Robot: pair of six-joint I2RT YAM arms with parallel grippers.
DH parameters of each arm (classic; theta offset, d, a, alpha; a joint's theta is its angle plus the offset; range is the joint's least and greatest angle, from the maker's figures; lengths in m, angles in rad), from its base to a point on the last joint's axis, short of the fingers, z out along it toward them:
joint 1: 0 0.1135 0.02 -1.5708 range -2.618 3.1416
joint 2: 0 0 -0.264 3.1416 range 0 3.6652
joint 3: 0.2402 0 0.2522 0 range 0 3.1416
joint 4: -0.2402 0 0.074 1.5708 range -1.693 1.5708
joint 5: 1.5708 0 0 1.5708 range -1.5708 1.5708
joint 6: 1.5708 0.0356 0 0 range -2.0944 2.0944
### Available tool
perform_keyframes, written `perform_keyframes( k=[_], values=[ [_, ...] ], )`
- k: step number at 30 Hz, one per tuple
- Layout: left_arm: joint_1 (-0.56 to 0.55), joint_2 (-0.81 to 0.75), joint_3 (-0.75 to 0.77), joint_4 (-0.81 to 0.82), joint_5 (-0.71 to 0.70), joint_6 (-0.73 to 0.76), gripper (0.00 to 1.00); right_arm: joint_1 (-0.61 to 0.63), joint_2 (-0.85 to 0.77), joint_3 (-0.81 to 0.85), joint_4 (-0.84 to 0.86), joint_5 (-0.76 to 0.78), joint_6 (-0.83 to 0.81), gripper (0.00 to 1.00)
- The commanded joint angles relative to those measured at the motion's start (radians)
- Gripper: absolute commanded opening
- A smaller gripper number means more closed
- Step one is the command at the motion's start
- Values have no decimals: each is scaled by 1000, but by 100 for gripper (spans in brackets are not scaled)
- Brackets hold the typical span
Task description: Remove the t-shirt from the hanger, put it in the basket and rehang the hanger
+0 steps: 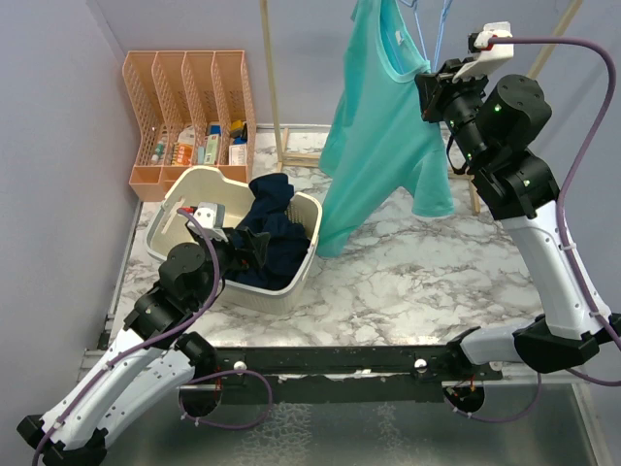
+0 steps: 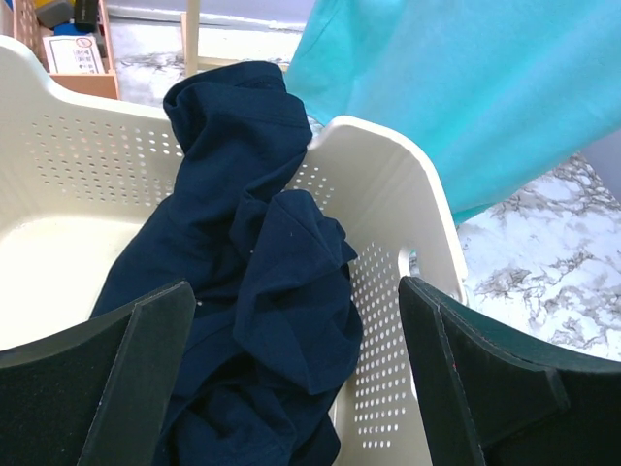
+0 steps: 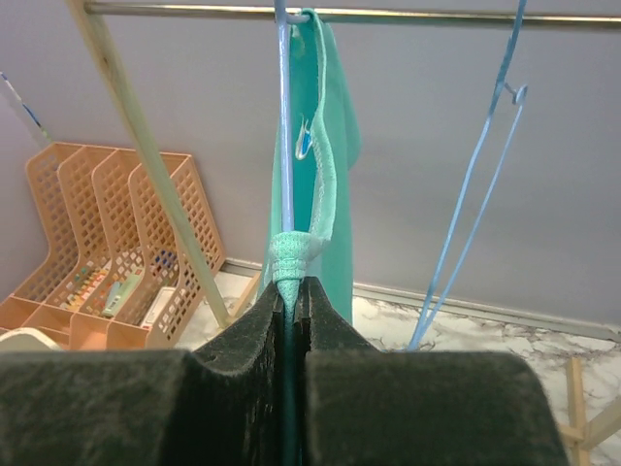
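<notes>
The t-shirt (image 1: pixel 378 146) is matt teal knit cloth; the laundry basket (image 2: pixel 383 214) smooth perforated cream plastic; the bench (image 1: pixel 437 282) glossy, veined marble-look.

The teal t-shirt (image 1: pixel 383 136) is hanging limp on a thin blue hanger (image 3: pixel 282 107), its bunched neckline sitting pinched between the right fingers (image 3: pixel 243 388), hanger rising just above them.
</notes>
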Motion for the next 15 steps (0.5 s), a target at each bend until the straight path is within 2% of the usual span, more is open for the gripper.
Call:
perform_keyframes(
  k=[1, 6, 10, 15],
  values=[
    [2, 4, -10, 48, 47, 20, 90, -1, -29, 94, -5, -47, 23, 1],
    [2, 14, 9, 114, 86, 61, 98, -1, -51, 128, -163, -140, 79, 1],
    [2, 69, 83, 158, 169, 96, 99, -1, -179, -23, -178, -248, 109, 1],
    [2, 170, 191, 199, 273, 143, 99, -1, -313, -159, -247, -274, 133, 1]
  ],
)
